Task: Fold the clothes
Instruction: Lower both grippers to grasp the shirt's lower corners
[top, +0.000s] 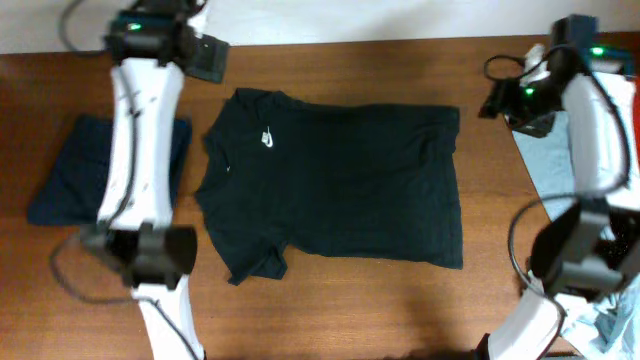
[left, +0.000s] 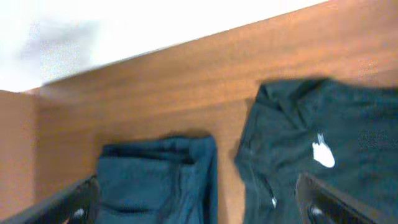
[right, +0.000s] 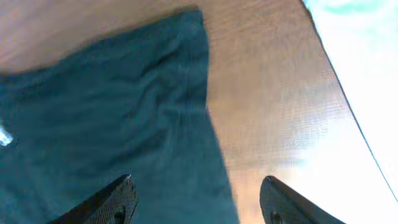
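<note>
**On the worktop: black T-shirt spread out, both end effectors open and empty**

Overhead view: in the middle of the worktop (top: 350, 300) lay the black T-shirt (top: 340, 185), front up, collar to the left, hem to the right, white logo (top: 267, 138) showing. It was not yet folded. The near sleeve looked curled and bunched at its lower left corner. A folded navy garment (top: 90, 170) sat just left of it, partly under the left arm (top: 140, 140). A light-blue garment (top: 550, 160) lay past the hem, under the right arm (top: 600, 130). Jaw state was unreadable from here.

Left wrist view: the left end effector (left: 199, 205) hung above the gap between the navy garment and the shirt collar, fingers spread wide, nothing between them.

Right wrist view: the right end effector (right: 199, 202) hovered over the shirt's far hem corner, fingers well apart, holding nothing, with bare wood beside the edge.

Risks, as I judged them:
- The left end effector was near both cloths, so a drop slightly off line could pinch the navy garment with the collar.
- The bunched sleeve could fold in crooked if not flattened.
- Uneven lifts by the two arms would skew the crease or drag the shirt.

View differences: only the wrist views settled the open jaws and showed edge detail. Only the overhead showed the whole layout and the curled sleeve.
</note>
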